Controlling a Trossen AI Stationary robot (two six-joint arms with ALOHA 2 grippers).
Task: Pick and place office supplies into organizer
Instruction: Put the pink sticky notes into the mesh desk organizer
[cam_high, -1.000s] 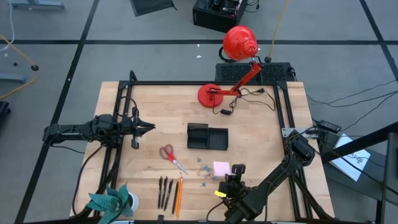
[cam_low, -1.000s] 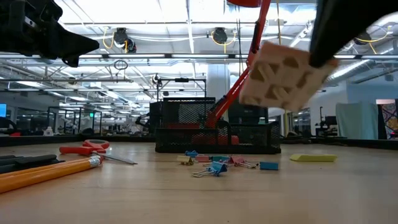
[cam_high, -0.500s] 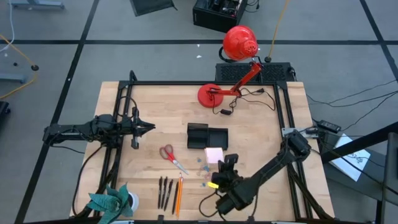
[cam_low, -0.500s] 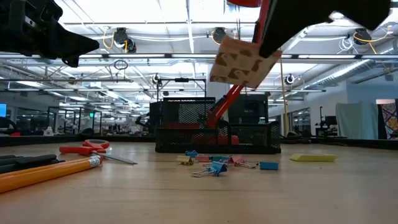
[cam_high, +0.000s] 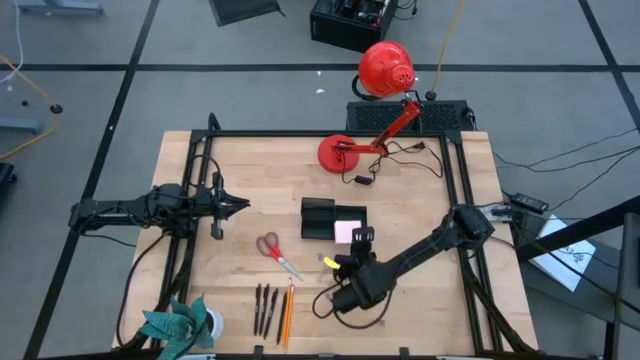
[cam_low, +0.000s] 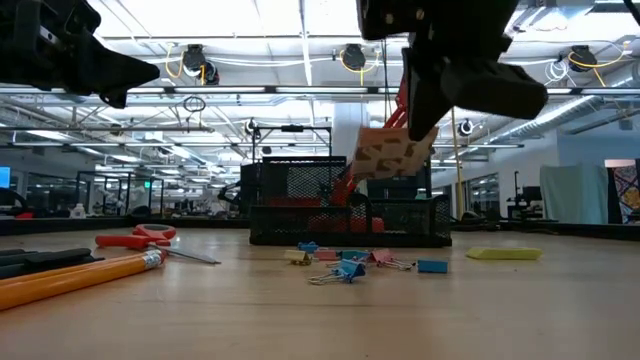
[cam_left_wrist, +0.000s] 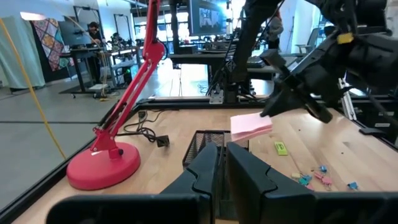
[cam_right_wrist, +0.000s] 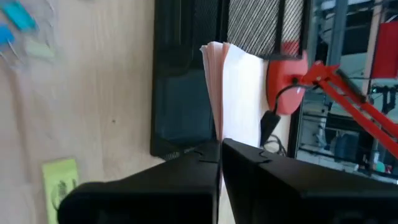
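My right gripper (cam_high: 358, 238) is shut on the pale pink notepad (cam_high: 345, 231), which hangs over the black organizer (cam_high: 318, 212) in mid-table. In the low view the notepad (cam_low: 392, 155) floats above the organizer (cam_low: 300, 210). Red-handled scissors (cam_high: 272, 249), dark pens (cam_high: 263, 308) and an orange pencil (cam_high: 288, 312) lie flat near the front edge. Small blue clips (cam_low: 348, 266) are scattered in front of the organizer. My left gripper (cam_high: 243, 206) waits slightly open at the table's left, pointing level toward the organizer. My right gripper pinches the notepad between its two fingers (cam_right_wrist: 249, 163) at one edge (cam_right_wrist: 217, 134); the stack stands edge-on ahead of the fingers. The fingers come slanting down from the table's near right. The notepad is lifted clear and tilted over the organizer.
A red desk lamp stands on its round base (cam_high: 338, 153) behind the organizer, its cord (cam_high: 400, 160) lying on the table. A teal plant in a white pot (cam_high: 180, 325) sits at the near left corner. A yellow slip (cam_right_wrist: 59, 179) lies near the clips.
My right gripper has swung from the table's near edge toward the far edge and leftward to above the organizer, rolling its wrist as it went. The notepad went with it, lifted clear all the way and tilting differently now.
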